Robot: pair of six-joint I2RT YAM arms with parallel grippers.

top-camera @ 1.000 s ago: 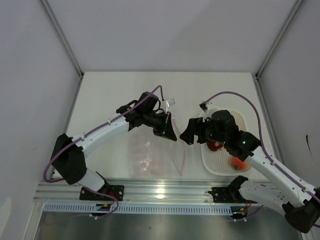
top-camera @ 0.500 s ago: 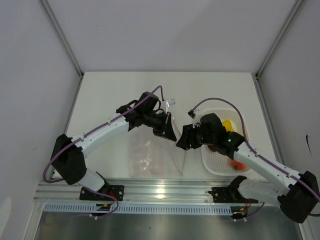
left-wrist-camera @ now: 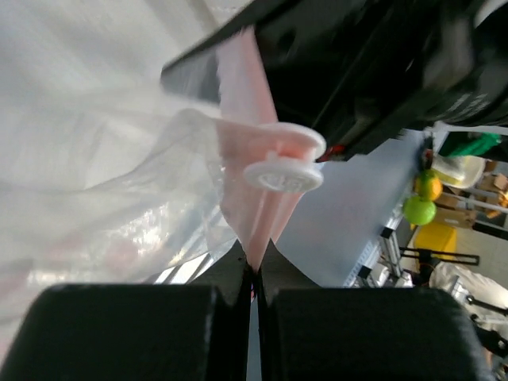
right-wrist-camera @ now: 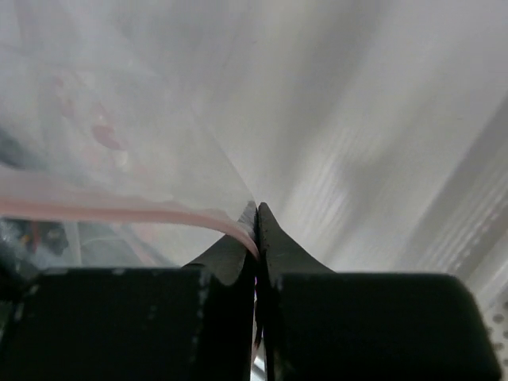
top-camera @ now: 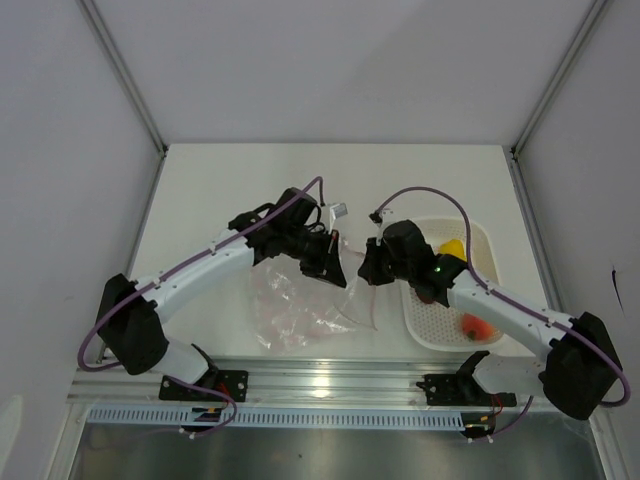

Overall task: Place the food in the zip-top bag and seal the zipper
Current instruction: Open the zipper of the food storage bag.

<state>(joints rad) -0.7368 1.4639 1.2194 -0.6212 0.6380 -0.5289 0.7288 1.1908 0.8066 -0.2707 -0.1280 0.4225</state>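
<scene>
The clear zip-top bag (top-camera: pixel 298 312) lies crumpled on the table, its upper right edge lifted between the two arms. My left gripper (top-camera: pixel 338 272) is shut on the pink-red zipper (left-wrist-camera: pixel 248 190) strip, close below its white slider (left-wrist-camera: pixel 284 169). My right gripper (top-camera: pixel 368 268) faces it from the right. It is shut on the same strip (right-wrist-camera: pixel 119 209), which runs off to the left in the right wrist view. In the white basket (top-camera: pixel 430 332) lie food pieces, a yellow one (top-camera: pixel 453 248) and an orange-red one (top-camera: pixel 474 325). My right arm hides part of the basket.
The basket stands at the right, under my right forearm. A purple cable loops above each wrist. A metal rail (top-camera: pixel 320 385) runs along the table's near edge, and grey walls close the left, right and back.
My right gripper has moved down a little at the bag's edge and shut on the strip. The bag is still held up at its edge by my left gripper.
</scene>
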